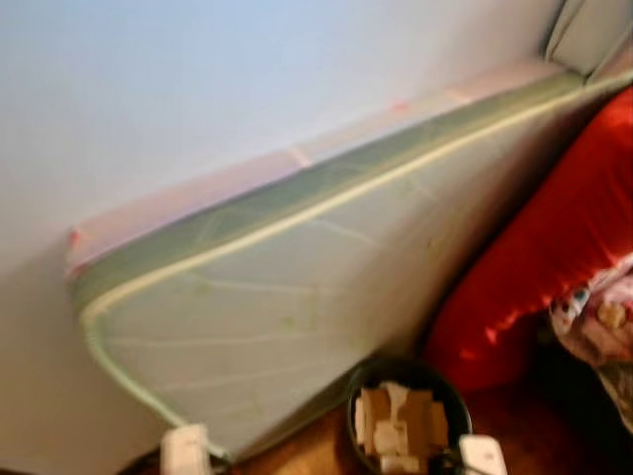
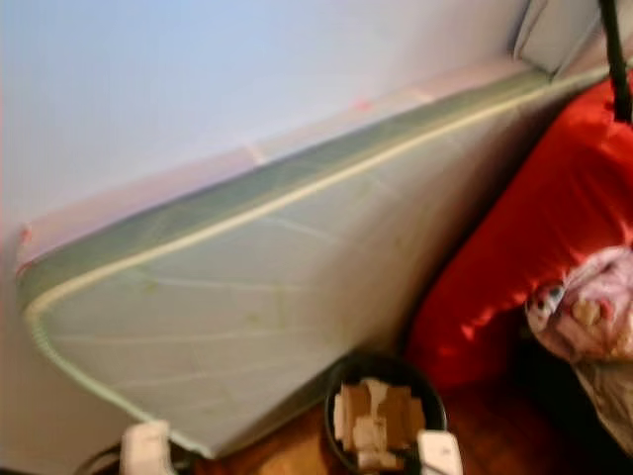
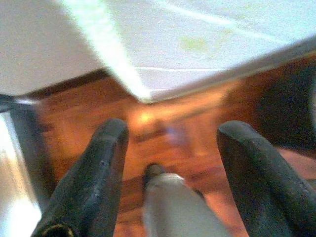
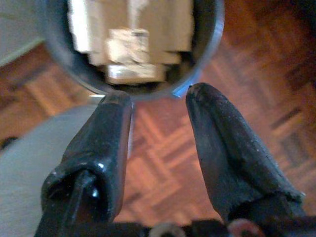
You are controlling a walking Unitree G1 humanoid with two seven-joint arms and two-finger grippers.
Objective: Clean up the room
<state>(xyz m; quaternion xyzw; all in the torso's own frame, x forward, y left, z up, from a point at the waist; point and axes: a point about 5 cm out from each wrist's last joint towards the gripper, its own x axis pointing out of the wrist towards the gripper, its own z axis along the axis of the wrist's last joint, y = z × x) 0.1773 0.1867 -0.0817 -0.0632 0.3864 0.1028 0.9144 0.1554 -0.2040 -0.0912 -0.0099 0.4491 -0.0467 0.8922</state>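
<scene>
A pale green mattress [image 1: 297, 297] with a yellowish piped edge stands on its long side, leaning against the white wall [image 1: 198, 79], its lower corner resting on the wooden parquet floor [image 4: 163, 153]. To its right a shiny red cushion or beanbag [image 1: 554, 247] lies against it, and a bundle of patterned pink fabric [image 2: 584, 317] sits at the right edge of the head views.

At the foot of the mattress stands a round black bin [image 1: 435, 381] — filled with pieces of torn cardboard [image 1: 401, 421]. It stands on the floor, just right of the mattress's lower corner and in front of the red cushion.

The left hand [image 3: 170, 143] hangs high above the floor near the mattress corner, its two black fingers [image 3: 94, 173] spread wide with nothing between them. The right hand [image 4: 158, 123] hovers near the bin, fingers parted and empty — whether the tips touch the rim cannot be told.
</scene>
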